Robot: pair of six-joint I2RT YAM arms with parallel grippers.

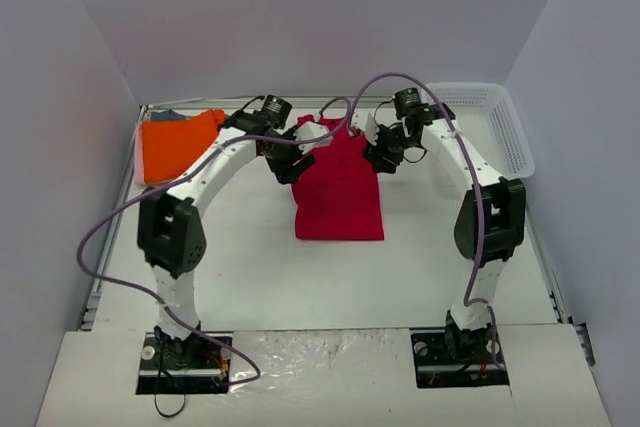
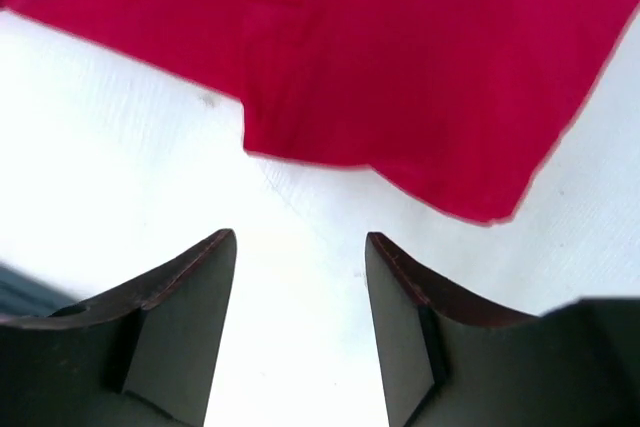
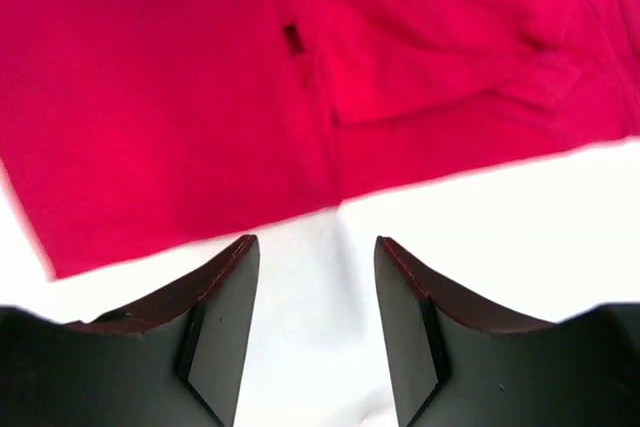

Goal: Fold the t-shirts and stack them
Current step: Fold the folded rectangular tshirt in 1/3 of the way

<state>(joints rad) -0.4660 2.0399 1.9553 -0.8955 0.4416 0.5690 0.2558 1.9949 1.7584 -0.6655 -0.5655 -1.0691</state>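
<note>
A crimson-red t-shirt (image 1: 338, 192) lies partly folded in the middle of the white table, narrow and long. In the left wrist view its edge (image 2: 420, 77) lies just beyond my fingers. My left gripper (image 2: 300, 242) is open over bare table at the shirt's upper left, holding nothing. My right gripper (image 3: 315, 245) is open too, empty, just off the shirt's upper right edge (image 3: 200, 127). From above, the left gripper (image 1: 290, 169) and right gripper (image 1: 381, 160) flank the shirt's top. A folded orange t-shirt (image 1: 175, 144) sits at the far left, with a grey-blue one (image 1: 172, 115) showing behind it.
A white mesh basket (image 1: 483, 127) stands at the back right corner. Grey walls close in the table on three sides. Cables loop from both arms over the back of the table.
</note>
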